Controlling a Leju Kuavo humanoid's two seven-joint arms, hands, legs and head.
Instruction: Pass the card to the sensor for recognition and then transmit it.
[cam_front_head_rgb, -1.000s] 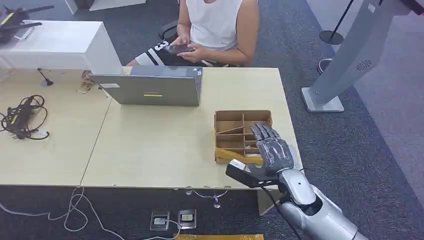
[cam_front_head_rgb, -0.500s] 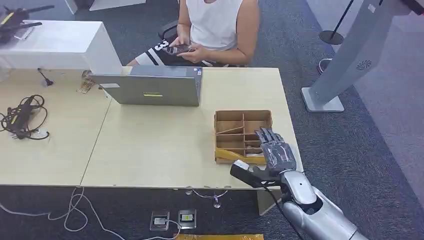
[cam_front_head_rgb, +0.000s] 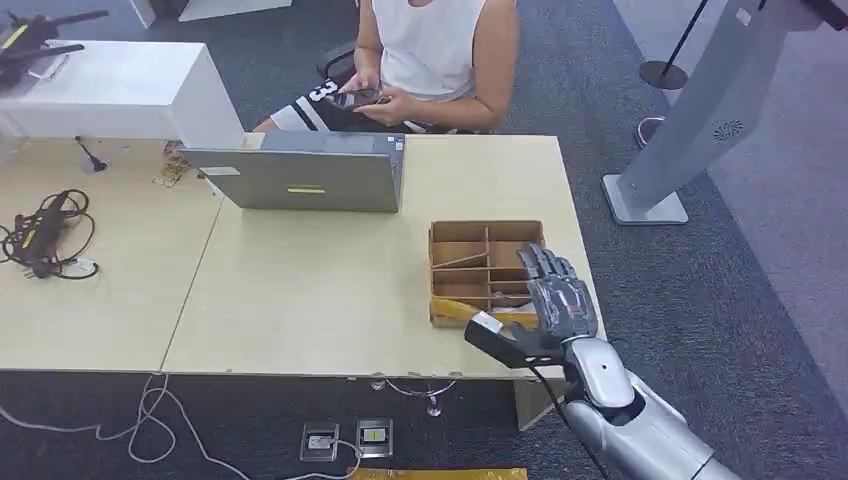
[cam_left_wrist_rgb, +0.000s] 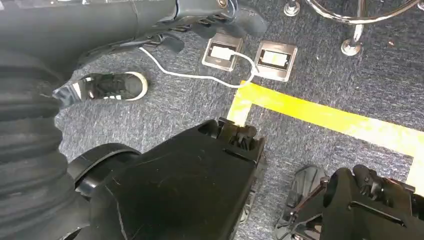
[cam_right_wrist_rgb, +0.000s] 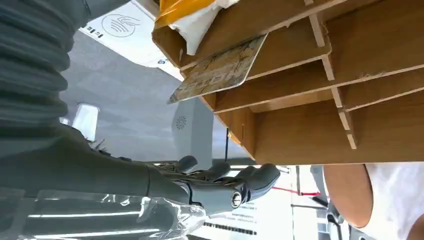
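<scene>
A patterned card (cam_right_wrist_rgb: 220, 70) leans out of a compartment of the brown cardboard divider box (cam_front_head_rgb: 485, 262), which stands near the table's right front corner. My right hand (cam_front_head_rgb: 553, 308) hovers at the box's near right corner with its fingers (cam_right_wrist_rgb: 235, 182) spread and its thumb pointing left along the box's front wall; it holds nothing and does not touch the card. A white pad with a contactless mark (cam_right_wrist_rgb: 125, 27) lies beside the box. My left hand (cam_left_wrist_rgb: 200, 22) hangs beside my body above the floor, fingers loose, with nothing in them.
A person sits behind the table using a phone (cam_front_head_rgb: 355, 97). A grey laptop (cam_front_head_rgb: 305, 180) stands at the table's back, cables (cam_front_head_rgb: 45, 235) lie far left. A grey kiosk stand (cam_front_head_rgb: 700, 110) rises on the carpet to the right. A yellow-white bag (cam_front_head_rgb: 465, 312) fills the box's front slot.
My right hand has slid right and slightly back towards me, from above the box's compartments to its near right corner. Its fingers stay spread.
</scene>
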